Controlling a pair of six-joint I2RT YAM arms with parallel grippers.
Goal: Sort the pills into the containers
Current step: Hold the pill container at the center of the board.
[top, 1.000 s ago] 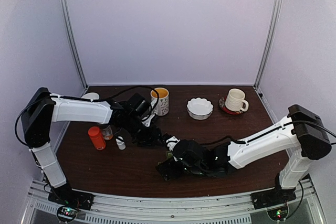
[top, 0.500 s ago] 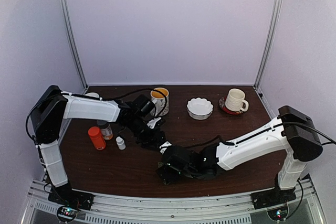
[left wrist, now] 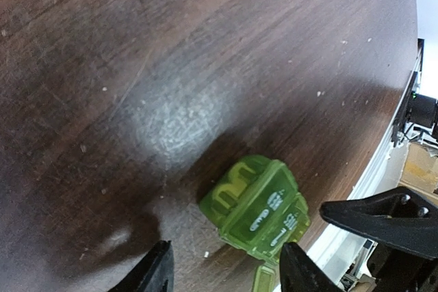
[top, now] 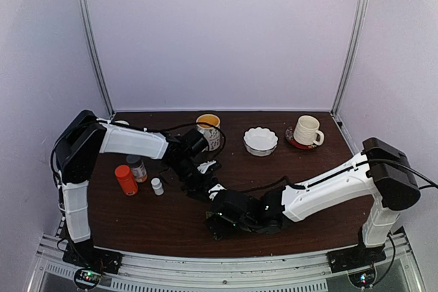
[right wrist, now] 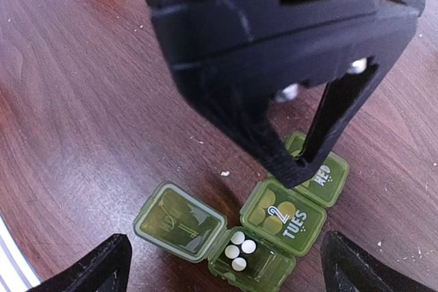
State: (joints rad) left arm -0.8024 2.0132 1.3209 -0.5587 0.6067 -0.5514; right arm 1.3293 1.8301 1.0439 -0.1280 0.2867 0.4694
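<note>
The green pill box (right wrist: pixel 284 218) lies on the brown table. Its end compartment (right wrist: pixel 243 251) is open, with the lid (right wrist: pixel 179 222) folded out flat, and holds several small white pills. The TUES lid is shut over yellowish pills, and the WED lid (right wrist: pixel 327 176) is shut. My left gripper (left wrist: pixel 226 275) is open just above the box (left wrist: pixel 259 210), one finger (right wrist: pixel 287 162) over the TUES and WED lids. My right gripper (right wrist: pixel 229 271) is open, its tips wide on either side of the box. In the top view both grippers (top: pixel 205 184) (top: pixel 215 222) meet and hide the box.
An orange bottle (top: pixel 125 179), a small brown bottle (top: pixel 139 167) and a small white bottle (top: pixel 157 186) stand at the left. A yellow-lined mug (top: pixel 209 128), a white bowl (top: pixel 261 140) and a cream mug on a red saucer (top: pixel 306 130) stand at the back. The table's front edge is close in front of the box.
My left arm has swung right, toward the middle. My right gripper turned a little early on, then stayed put. Both grippers stay open.
</note>
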